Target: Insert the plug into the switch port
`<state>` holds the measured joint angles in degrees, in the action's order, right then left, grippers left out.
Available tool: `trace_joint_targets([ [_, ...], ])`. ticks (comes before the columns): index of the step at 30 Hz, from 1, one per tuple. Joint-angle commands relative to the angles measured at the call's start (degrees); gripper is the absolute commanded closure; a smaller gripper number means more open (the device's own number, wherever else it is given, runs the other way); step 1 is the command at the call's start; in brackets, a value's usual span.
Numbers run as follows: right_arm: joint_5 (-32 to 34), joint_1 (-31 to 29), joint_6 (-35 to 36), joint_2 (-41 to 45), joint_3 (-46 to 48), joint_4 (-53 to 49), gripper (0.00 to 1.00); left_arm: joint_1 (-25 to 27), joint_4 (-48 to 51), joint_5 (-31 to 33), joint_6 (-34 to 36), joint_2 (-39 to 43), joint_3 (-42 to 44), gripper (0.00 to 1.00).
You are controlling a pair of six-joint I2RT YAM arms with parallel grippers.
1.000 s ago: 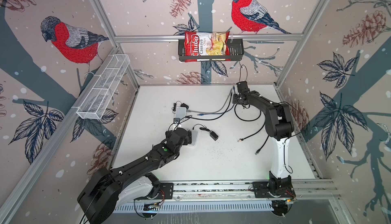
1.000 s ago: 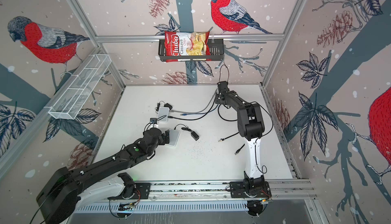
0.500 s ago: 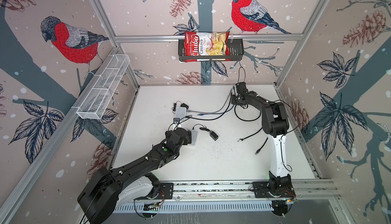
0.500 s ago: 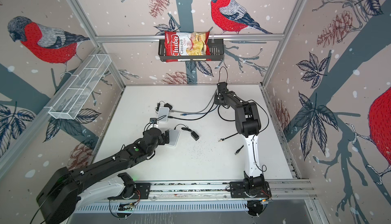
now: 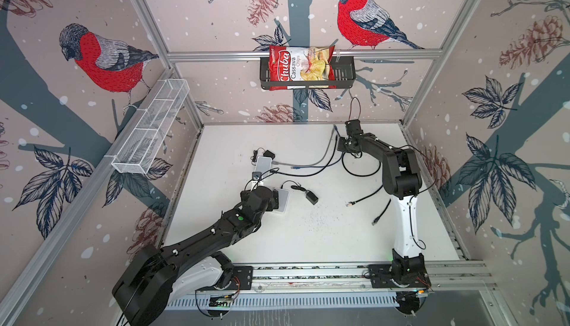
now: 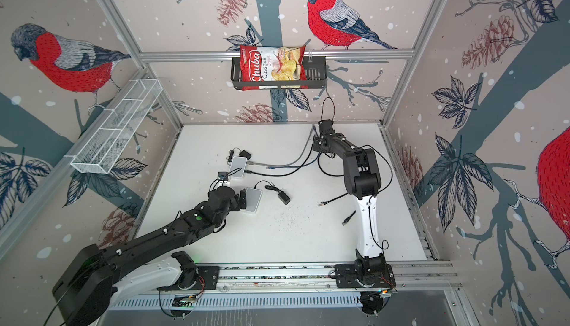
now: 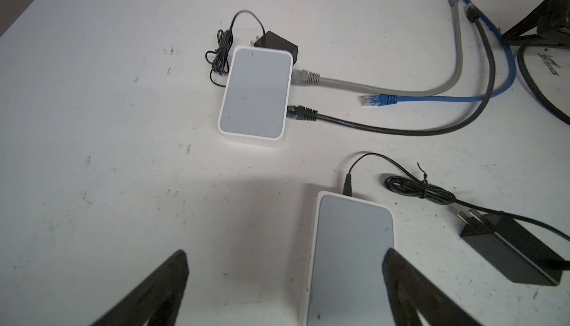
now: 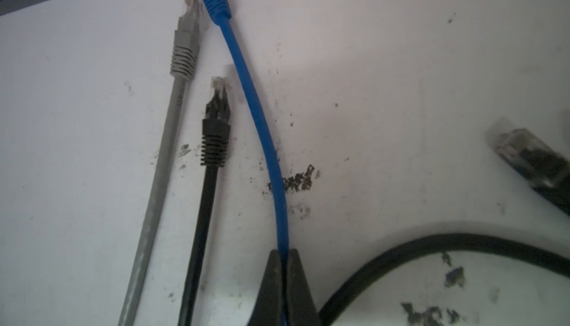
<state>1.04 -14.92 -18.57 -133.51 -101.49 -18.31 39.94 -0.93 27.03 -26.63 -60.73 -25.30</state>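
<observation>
Far right, the right gripper (image 8: 284, 255) pinches the blue cable (image 8: 246, 87), with the grey cable (image 8: 160, 170) and black cable (image 8: 209, 192) crowding alongside. The left gripper (image 7: 285, 253) gapes over the near switch (image 7: 354, 247).

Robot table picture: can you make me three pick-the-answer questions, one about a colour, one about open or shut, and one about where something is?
1. What colour is the cable that the right hand pinches?
A. grey
B. blue
C. black
2. How is the left hand?
A. shut tight
B. holding the chips bag
C. open
3. Where is the chips bag?
A. in the black basket
B. in the left hand
C. under the right hand
Answers: 1 B, the fingers close on a blue cable in the right wrist view. 2 C, its fingers stand wide apart with nothing between them. 3 A, both top views show the bag standing in the basket.
</observation>
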Motion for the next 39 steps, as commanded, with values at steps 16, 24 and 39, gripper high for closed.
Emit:
trace_joint_targets([
  [16, 2.1, 1.7, -2.4, 11.7, 4.8, -0.7, 0.99, -0.1, -2.6, 0.5, 0.0, 0.6, 1.1, 0.03],
  [24, 7.3, 4.8, -1.2, 20.0, 17.6, -1.4, 0.98, 0.0, -2.8, 0.8, 1.5, 0.5, 0.7, 0.03],
  [39, 5.0, 6.4, 1.0, 28.8, 34.5, -0.3, 0.83, 0.0, -4.0, 0.2, 3.5, 0.9, 0.1, 0.03],
])
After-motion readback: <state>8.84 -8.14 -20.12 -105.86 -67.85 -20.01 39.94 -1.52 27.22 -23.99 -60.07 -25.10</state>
